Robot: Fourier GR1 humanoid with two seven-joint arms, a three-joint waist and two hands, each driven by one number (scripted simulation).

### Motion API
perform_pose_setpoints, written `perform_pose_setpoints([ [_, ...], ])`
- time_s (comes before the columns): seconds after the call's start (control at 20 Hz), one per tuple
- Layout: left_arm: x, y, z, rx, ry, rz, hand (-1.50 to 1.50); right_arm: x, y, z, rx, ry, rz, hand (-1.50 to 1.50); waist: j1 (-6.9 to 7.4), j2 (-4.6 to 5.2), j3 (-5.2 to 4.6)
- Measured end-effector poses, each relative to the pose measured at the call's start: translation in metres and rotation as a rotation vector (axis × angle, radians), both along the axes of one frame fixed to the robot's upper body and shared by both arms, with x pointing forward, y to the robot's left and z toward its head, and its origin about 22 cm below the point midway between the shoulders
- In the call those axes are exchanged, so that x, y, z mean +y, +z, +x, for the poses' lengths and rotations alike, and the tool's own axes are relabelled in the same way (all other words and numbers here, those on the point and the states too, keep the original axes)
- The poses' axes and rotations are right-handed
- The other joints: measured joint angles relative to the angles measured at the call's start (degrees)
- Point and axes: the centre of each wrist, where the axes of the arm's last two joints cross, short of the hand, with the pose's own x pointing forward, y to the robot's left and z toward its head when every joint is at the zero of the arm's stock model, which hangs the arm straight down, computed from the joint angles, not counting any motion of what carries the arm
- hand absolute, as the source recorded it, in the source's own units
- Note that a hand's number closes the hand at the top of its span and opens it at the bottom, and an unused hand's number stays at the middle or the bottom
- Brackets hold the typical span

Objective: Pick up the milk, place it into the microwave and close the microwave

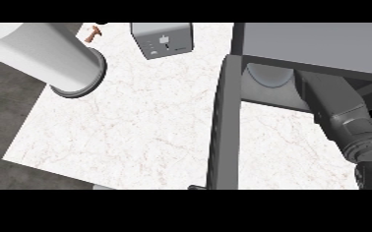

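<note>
Milk: not visible; likely hidden inside the microwave [305, 44], I cannot confirm.
Right arm [330, 103]: reaches into the cavity; hand state cannot be told.
Door [224, 123]: stands open.
Risk: closing it could strike the arm.
Bench [145, 113]: carries a toaster [163, 39].

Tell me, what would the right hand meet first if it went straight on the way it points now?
The right hand points up and left into the open microwave. First in that line is probably the pale round thing inside it. Depth is unclear, so the hand may pass over it.
</note>
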Motion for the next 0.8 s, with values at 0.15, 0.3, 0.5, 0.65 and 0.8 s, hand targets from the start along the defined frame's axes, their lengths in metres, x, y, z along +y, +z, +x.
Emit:
perform_pose_setpoints([
  [0.15, 0.001, -0.001, 0.002, 0.012, -0.007, 0.005, -1.50, 0.012, 0.001, 0.002, -0.013, 0.006, 0.003, -1.50, -0.07, -0.06, 0.14],
  [0.3, -0.002, -0.004, 0.005, 0.022, -0.020, 0.008, -1.50, 0.022, 0.003, 0.004, -0.035, 0.019, 0.010, -1.50, -0.43, -0.03, 0.24],
  [0.5, -0.004, -0.009, 0.008, 0.041, -0.030, 0.005, -1.50, 0.032, 0.006, 0.007, -0.067, 0.005, 0.020, -1.50, -1.12, 0.16, 0.28],
  [0.65, -0.005, -0.014, 0.008, 0.052, -0.035, 0.003, -1.50, 0.037, 0.006, 0.007, -0.084, -0.022, 0.024, -1.50, -1.55, 0.13, 0.00],
  [0.8, -0.007, -0.020, 0.006, 0.069, -0.038, 0.002, -1.50, 0.042, 0.004, 0.007, -0.080, -0.039, 0.029, -1.50, -2.12, -0.05, -0.29],
])
